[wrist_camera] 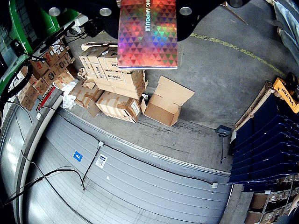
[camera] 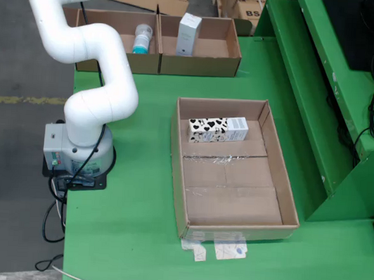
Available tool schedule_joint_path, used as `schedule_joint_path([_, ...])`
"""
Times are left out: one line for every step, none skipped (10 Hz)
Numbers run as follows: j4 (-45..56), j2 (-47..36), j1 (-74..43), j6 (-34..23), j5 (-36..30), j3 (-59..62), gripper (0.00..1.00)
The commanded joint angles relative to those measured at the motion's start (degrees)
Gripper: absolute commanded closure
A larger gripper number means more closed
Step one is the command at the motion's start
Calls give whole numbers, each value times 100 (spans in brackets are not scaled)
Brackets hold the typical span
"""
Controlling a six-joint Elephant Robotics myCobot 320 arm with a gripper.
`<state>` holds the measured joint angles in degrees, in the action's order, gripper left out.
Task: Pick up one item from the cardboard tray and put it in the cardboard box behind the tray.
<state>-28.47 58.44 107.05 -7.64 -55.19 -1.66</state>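
Carry step, by judgement: holographic triangle-patterned flat carton (wrist_camera: 147,33) held fast beneath gripper (wrist_camera: 148,7). Next, presumably, lowering into brown cardboard box (camera: 199,47) behind shallow cardboard tray (camera: 287,190)

A holographic, rainbow-triangled box (wrist_camera: 147,33) printed "AMPOULE" fills the top of the wrist view. The cardboard tray (camera: 285,190) holds a heart-patterned carton (camera: 217,129) lying flat against its far wall. The cardboard box (camera: 227,53) behind holds an upright white carton (camera: 188,34).
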Motion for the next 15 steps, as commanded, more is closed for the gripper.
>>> schedule_joint_path([-81,-182,33,-32,60,166,100])
schedule_joint_path([-81,-182,33,-32,60,166,100])
schedule_joint_path([-81,-182,33,-32,60,166,100])
schedule_joint_path([-78,-198,103,63,61,166,100])
schedule_joint_path([49,-233,234,296,92,166,100])
schedule_joint_path([1581,-697,272,1065,-270,166,100])
schedule_joint_path([2348,-890,328,1503,-565,166,100])
schedule_joint_path([3297,-1099,321,1927,-952,166,100])
schedule_joint_path([3812,-1184,259,2118,-1193,166,100])
schedule_joint_path([4159,-1212,190,2231,-1375,166,100])
schedule_joint_path([4434,-1205,123,2284,-1495,166,100])
schedule_joint_path([4744,-1215,83,2367,-1601,166,100])
schedule_joint_path([4744,-1215,83,2367,-1601,166,100])
schedule_joint_path([5335,-1219,-51,2468,-1828,166,100])
schedule_joint_path([5335,-1219,-51,2468,-1828,166,100])
